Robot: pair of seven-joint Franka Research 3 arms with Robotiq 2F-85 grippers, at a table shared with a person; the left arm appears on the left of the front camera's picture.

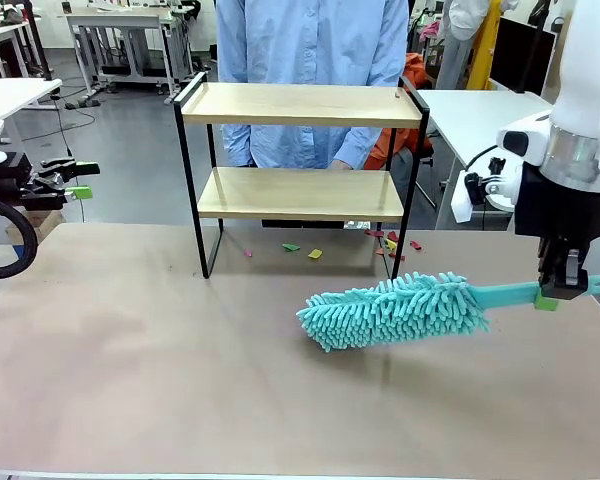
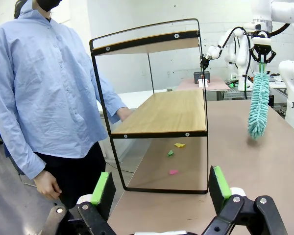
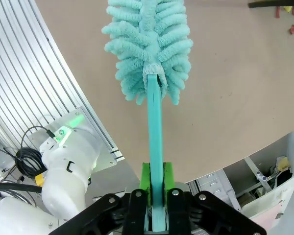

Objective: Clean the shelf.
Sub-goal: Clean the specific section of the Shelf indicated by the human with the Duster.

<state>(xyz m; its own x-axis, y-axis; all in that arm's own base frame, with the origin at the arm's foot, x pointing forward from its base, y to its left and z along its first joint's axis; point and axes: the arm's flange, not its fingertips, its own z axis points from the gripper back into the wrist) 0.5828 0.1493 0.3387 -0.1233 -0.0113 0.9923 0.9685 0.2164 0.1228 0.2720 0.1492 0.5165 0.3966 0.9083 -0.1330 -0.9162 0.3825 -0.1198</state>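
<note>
Right of the shelf (image 1: 300,193), right gripper (image 1: 555,295) clamps the duster (image 1: 395,310) handle; sweeping looks done, scraps lie on the table below.

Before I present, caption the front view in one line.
Right gripper holding a teal duster before the two-tier shelf, a person standing behind it.

I look at all three views and I can read no text, label, brand or number: nothing on the shelf (image 1: 300,105), nothing on the duster (image 1: 395,310), nothing on the tabletop (image 1: 130,380).
</note>
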